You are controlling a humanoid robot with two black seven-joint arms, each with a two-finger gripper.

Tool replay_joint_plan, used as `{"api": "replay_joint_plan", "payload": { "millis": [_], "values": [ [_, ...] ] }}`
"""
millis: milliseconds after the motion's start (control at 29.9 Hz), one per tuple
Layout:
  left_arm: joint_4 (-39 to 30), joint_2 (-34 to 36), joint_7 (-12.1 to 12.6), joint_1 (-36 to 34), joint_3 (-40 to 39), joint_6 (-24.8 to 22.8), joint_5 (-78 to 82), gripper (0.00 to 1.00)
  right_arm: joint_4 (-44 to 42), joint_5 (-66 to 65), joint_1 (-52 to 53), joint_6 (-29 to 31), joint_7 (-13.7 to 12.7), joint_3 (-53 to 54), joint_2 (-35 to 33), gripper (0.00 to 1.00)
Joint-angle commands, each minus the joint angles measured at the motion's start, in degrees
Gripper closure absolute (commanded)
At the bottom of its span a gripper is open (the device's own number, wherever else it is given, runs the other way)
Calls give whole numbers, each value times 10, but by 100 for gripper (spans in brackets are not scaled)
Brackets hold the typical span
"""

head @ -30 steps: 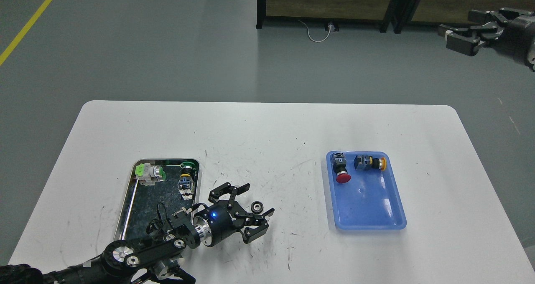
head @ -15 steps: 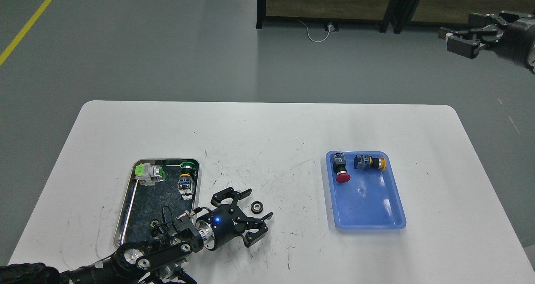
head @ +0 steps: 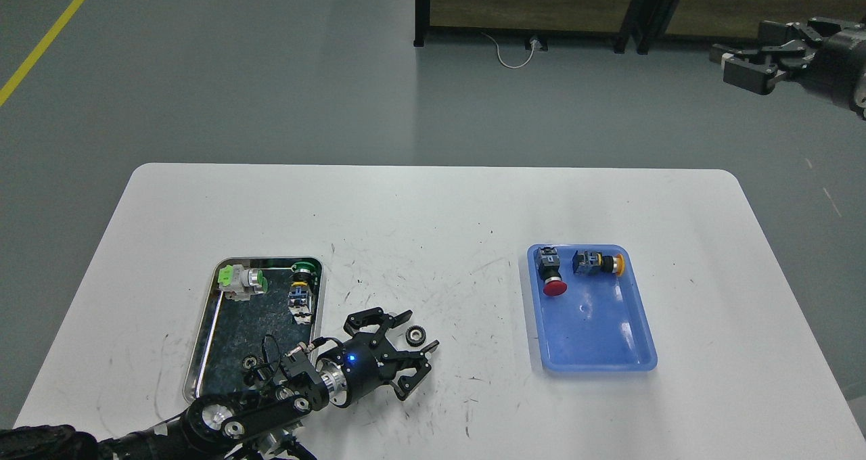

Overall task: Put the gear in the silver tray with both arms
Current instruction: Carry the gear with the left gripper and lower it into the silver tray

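Your left end effector (head: 411,335) sat wide around the small dark toothed gear (head: 415,336), right of the shiny rectangular silver tray (head: 203,336); your right end effector (head: 734,59), fingers apart, hovered far right.

— What carries everything?

— A white table (head: 433,203) with rounded corners, its top marked by dark scuffs and scratches, standing on a grey floor (head: 237,74).

— And what lies directly on it?

— On the left, the silver tray (head: 203,341), long side running away from the viewer. On the right, well apart from it, a blue tray (head: 595,348) set the same way. Between them, nearly a tray's width from the silver tray's right rim, a small dark gear (head: 415,336) rests on the bare top.

— Anything on the floor?

— A yellow line (head: 47,37) at the far left, and a white cable (head: 507,57) at the back.
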Motion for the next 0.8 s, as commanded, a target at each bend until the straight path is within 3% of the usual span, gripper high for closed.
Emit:
{"api": "replay_joint_plan", "payload": {
  "millis": [0,301,569,769],
  "values": [
    [0,1,0,1,9,-1,-1,47,0,0,0,0,0,0,-1,16],
    [-9,4,2,-5,15,-5,-2,77,0,0,-6,0,2,2,-3,16],
    [-47,52,9,-34,-9,-8,-11,78,1,0,-7,0,2,4,-8,16],
    [-145,197,13,-53,-29,-25,-57,77,2,0,-6,0,2,4,-3,16]
  ]
}}
